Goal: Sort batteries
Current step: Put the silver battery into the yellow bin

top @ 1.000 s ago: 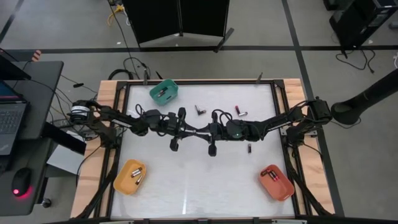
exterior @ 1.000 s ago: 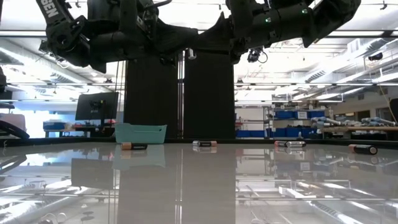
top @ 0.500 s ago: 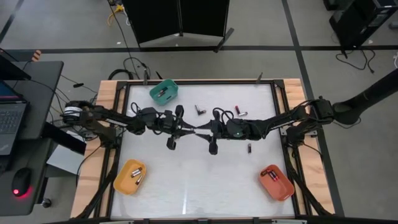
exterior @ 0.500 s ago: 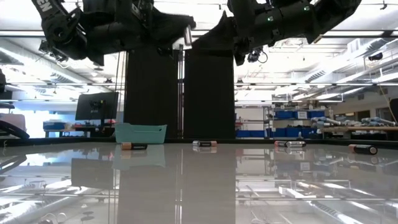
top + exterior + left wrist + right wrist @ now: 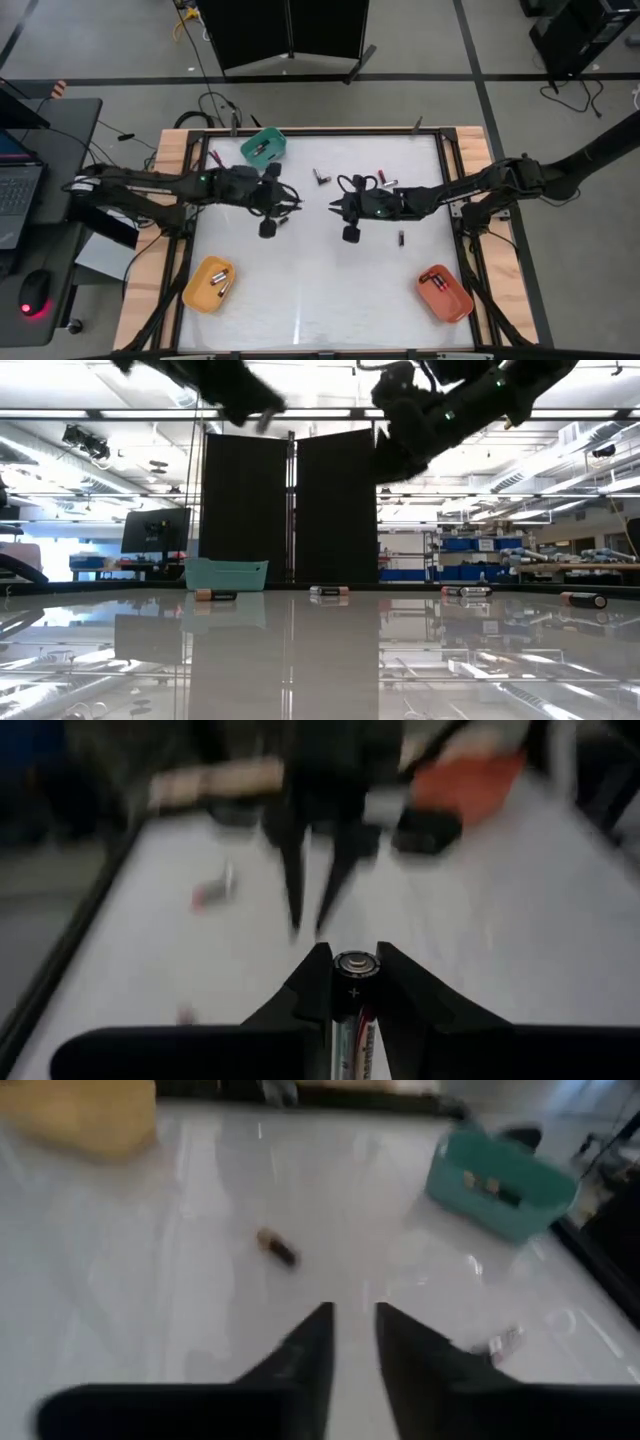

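Observation:
My left gripper (image 5: 292, 200) hovers above the table's middle, shut on a dark cylindrical battery (image 5: 355, 982). My right gripper (image 5: 333, 208) faces it a short way off toward the right; its fingers (image 5: 352, 1330) stand slightly apart with nothing between them. Loose batteries lie flat on the white table (image 5: 320, 290) at its far side: one (image 5: 320, 177), a red-ended one (image 5: 388, 180), and one nearer the right edge (image 5: 401, 238). More batteries lie inside the green bin (image 5: 264, 147), the yellow-orange bin (image 5: 208, 284) and the red-orange bin (image 5: 444, 292). My left gripper pinches the battery between its two fingertips (image 5: 312, 982). The battery lies along the fingers, and its plus end (image 5: 355, 963) points forward just past the tips. It is lifted clear of the table.
The green bin stands at the far left, the yellow-orange bin at the near left corner, the red-orange bin at the near right corner. A small pink object (image 5: 213, 158) lies left of the green bin. The table's near middle is bare white surface. A wooden frame (image 5: 170, 160) edges the table.
The two grippers, which met tip to tip over the table's middle, have drawn apart. My left arm has pulled back toward the left edge and risen, mostly leaving the low view. My right gripper has withdrawn slightly toward the right. The loose batteries have stayed where they were.

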Motion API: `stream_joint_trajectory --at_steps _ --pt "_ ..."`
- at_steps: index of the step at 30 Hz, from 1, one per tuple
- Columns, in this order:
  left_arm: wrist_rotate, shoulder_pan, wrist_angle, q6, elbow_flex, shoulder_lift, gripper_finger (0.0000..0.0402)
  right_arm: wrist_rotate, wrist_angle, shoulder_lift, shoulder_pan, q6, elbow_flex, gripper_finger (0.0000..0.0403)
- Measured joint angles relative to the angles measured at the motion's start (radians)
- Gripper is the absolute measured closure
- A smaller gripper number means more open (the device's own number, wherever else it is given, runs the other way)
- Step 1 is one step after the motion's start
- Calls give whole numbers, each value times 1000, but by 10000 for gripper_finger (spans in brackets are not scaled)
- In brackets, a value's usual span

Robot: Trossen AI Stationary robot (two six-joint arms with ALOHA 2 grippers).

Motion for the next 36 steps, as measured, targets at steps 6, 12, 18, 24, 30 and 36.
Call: stream_joint_trajectory --at_steps 6,12,18,24,30,36 --pt "-117 -137 -471 -291 157 2 346 -12 24 32 -12 -61 1 385" --pt "-190 -290 -742 -715 166 -2 346 -44 32 31 -20 -92 0 387" --pt "-231 -453 -894 -1064 165 1 346 -53 40 31 -20 -122 0 387" --pt "-240 -669 -1008 -1387 165 2 346 -97 44 31 -21 -138 0 392" --pt "-255 -848 -1031 -1549 150 33 346 -98 41 31 -20 -130 0 389" --pt "-174 -936 -904 -1593 22 95 346 -98 34 31 -11 -113 0 389"
